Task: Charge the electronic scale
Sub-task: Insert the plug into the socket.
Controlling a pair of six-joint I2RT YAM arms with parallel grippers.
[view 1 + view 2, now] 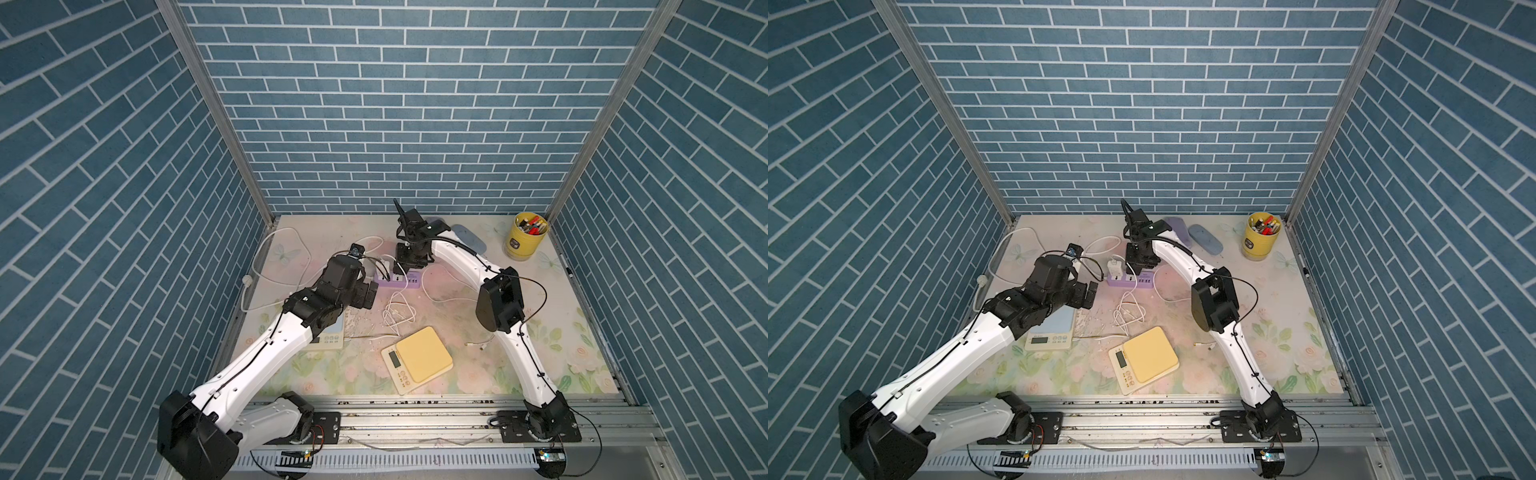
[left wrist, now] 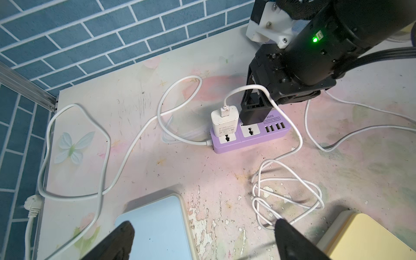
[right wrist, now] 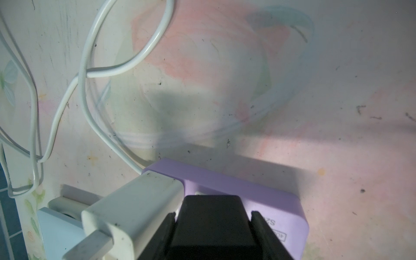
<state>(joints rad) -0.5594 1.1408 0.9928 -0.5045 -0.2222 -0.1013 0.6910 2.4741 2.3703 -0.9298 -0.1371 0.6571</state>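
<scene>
Scale (image 1: 417, 359) lies far from right gripper (image 1: 402, 270) clamping adapter (image 2: 254, 117).

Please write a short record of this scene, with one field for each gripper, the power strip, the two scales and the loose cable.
right gripper: shut on black adapter, at the strip's free socket
left gripper: open, empty, above blue scale
purple power strip: white charger plugged in, beside the adapter
yellow scale: flat on the table, apart from both grippers
white cable: coiled between strip and yellow scale

Left gripper (image 2: 203, 227) wide open, hovering; right gripper (image 3: 212, 225) clamped, pointing down.
</scene>
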